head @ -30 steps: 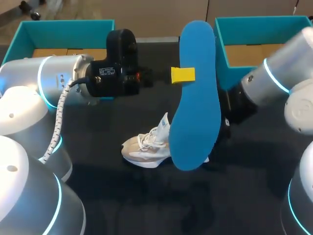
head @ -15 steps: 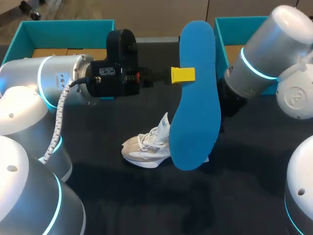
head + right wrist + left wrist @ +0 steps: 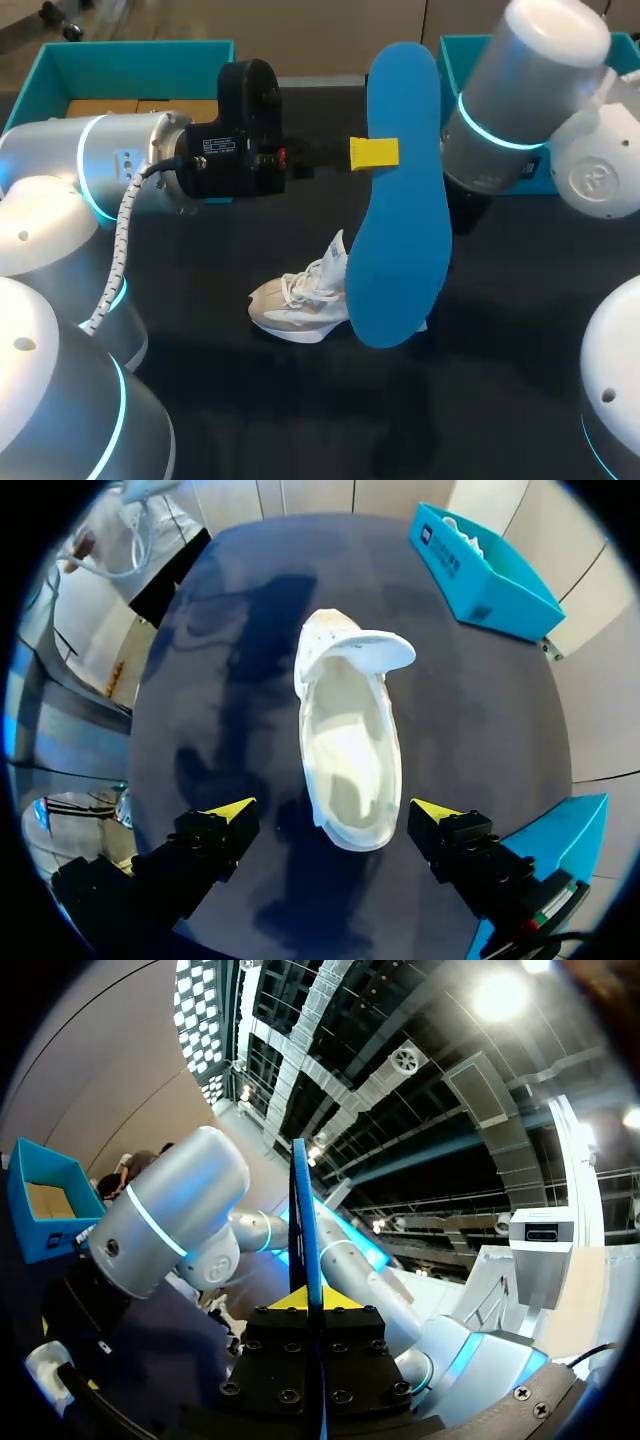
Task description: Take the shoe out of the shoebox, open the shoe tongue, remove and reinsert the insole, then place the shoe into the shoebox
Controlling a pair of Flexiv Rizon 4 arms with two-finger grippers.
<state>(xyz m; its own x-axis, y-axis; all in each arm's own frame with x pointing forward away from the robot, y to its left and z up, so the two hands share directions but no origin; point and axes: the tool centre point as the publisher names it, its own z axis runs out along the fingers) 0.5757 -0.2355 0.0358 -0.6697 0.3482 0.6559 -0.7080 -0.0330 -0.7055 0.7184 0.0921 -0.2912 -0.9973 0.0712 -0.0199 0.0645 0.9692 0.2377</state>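
The shoe lies on the table, outside both teal boxes. Its tongue is folded forward, so the mouth gapes and shows no insole inside. Our right gripper hangs above the heel end with fingers spread wide and touching nothing, placed, we judge, to steady the shoe. Our left gripper pinches the blue insole by its edge. It holds the insole upright above the shoe and clear of it, likely ready for reinsertion.
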